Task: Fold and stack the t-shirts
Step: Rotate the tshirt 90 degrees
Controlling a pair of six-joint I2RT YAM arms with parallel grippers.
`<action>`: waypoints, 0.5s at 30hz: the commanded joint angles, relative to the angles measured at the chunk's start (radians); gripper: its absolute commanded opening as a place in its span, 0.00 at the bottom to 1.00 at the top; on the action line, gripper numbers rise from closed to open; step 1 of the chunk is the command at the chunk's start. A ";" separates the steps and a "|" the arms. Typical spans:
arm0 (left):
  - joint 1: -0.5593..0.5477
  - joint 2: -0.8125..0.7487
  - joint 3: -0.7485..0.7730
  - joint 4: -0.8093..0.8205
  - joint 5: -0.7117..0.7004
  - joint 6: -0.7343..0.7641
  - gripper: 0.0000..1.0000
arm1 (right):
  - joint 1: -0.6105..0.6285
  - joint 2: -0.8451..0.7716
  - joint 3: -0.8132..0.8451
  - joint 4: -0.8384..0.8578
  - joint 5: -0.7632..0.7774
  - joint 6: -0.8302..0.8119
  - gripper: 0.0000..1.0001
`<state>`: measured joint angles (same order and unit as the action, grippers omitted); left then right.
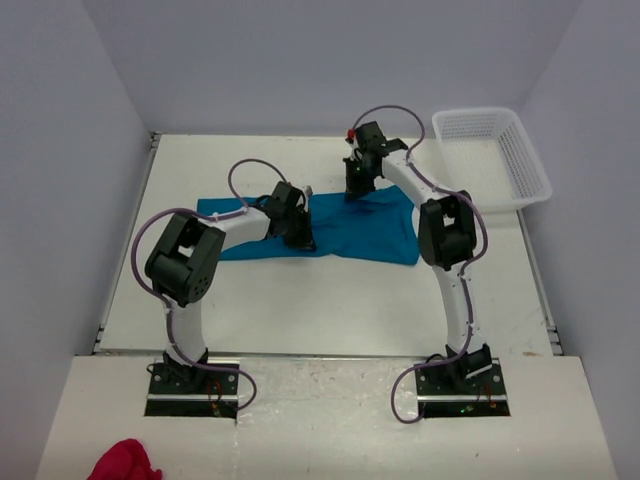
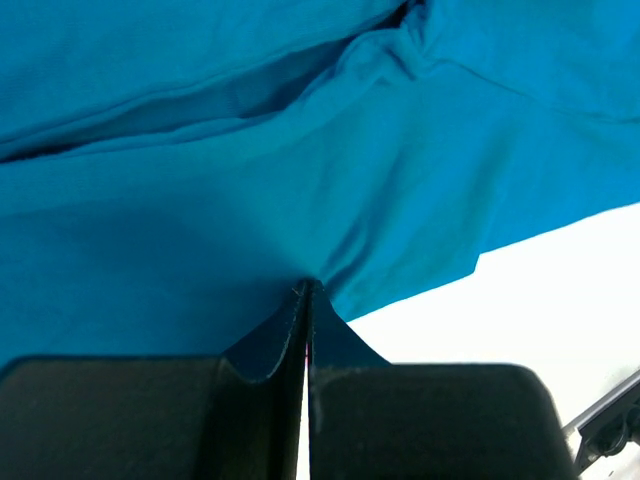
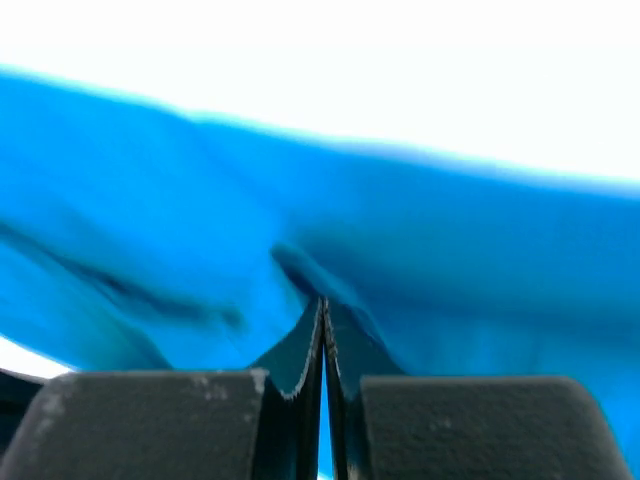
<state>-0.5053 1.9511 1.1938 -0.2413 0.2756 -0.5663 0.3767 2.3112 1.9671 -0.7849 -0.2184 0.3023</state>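
From above, one teal-blue t-shirt (image 1: pixel 370 230) lies on the white table (image 1: pixel 330 300), a little beyond its middle. Its long axis runs left to right, and its right end is broader than its left. The cloth is soft, plain and lightly rumpled, with no print. Two arms reach over it. The left gripper (image 1: pixel 302 240) is down on the shirt's middle, near its front edge. The right gripper (image 1: pixel 355 188) is at the back edge, right of centre. One white plastic basket (image 1: pixel 525 165) with lattice walls sits at the table's far right corner, apart from the shirt. One crumpled red cloth (image 1: pixel 125 463) lies on the near ledge, left of the left arm's base. In the left wrist view, the left gripper (image 2: pixel 307 292) has its two dark fingers pressed together, pinching the shirt (image 2: pixel 200 200) just inside a hem. Creases fan out from the tips, a long fold runs across the upper part, and bare table (image 2: pixel 540 290) shows at the lower right. The right wrist view is blurred. The right gripper (image 3: pixel 322 305) is also closed, with a dark tuck of the shirt (image 3: pixel 450 230) caught at its tips, and white table (image 3: pixel 350 60) lies beyond the fabric.
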 commanded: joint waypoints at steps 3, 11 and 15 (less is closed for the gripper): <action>-0.038 -0.007 -0.072 -0.062 -0.026 0.008 0.00 | 0.002 0.143 0.491 -0.091 -0.033 -0.075 0.00; -0.041 -0.015 -0.036 -0.075 -0.055 0.014 0.00 | -0.013 -0.223 -0.014 0.101 0.023 -0.071 0.00; -0.055 -0.015 -0.017 -0.076 -0.056 0.013 0.00 | -0.016 -0.320 -0.228 0.091 0.103 -0.063 0.00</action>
<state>-0.5392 1.9278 1.1690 -0.2371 0.2535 -0.5652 0.3672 2.0750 1.8519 -0.7311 -0.1837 0.2489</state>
